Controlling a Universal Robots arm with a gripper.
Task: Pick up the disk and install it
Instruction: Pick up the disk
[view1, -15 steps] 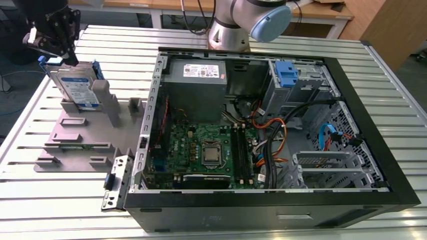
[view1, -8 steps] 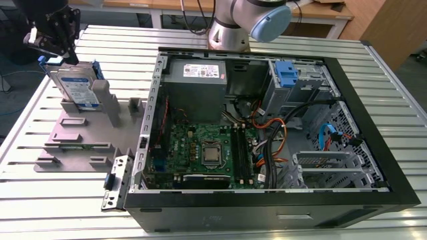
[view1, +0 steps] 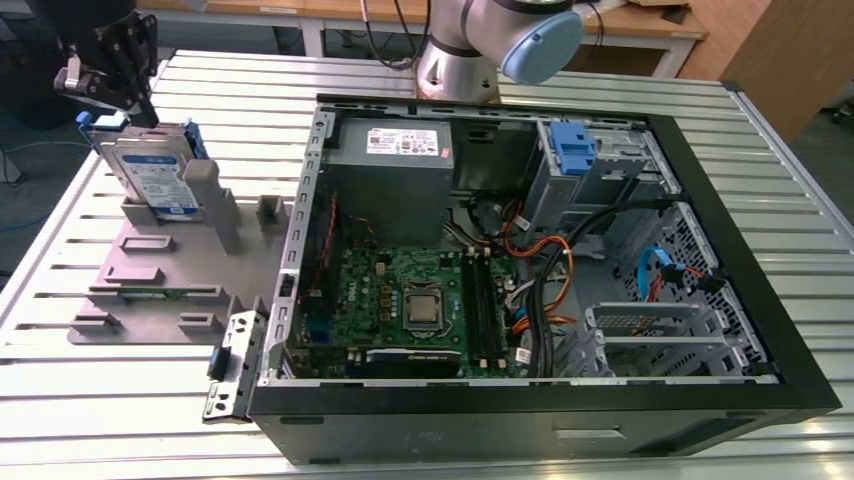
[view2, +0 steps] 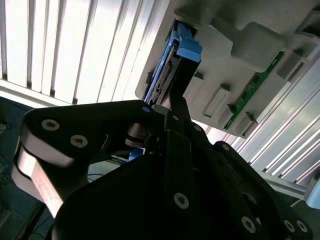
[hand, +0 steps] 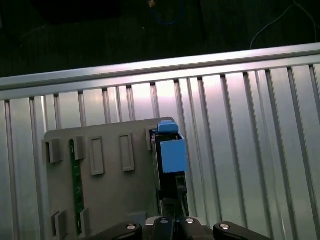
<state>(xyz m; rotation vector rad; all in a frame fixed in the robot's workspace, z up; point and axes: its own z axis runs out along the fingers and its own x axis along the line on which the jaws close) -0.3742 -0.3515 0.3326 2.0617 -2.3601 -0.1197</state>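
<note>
Gripper (view1: 118, 105) at top edge of upright disk (view1: 158, 172); cannot tell if gripping.

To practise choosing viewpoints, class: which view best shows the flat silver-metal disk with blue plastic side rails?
The exterior view: the disk stands on edge in a grey holder, its labelled face visible. Both wrist views catch it edge-on, blue rail foremost.

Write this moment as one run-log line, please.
pincer: at top of disk | disk: upright in grey holder, not installed | computer case: open
</note>
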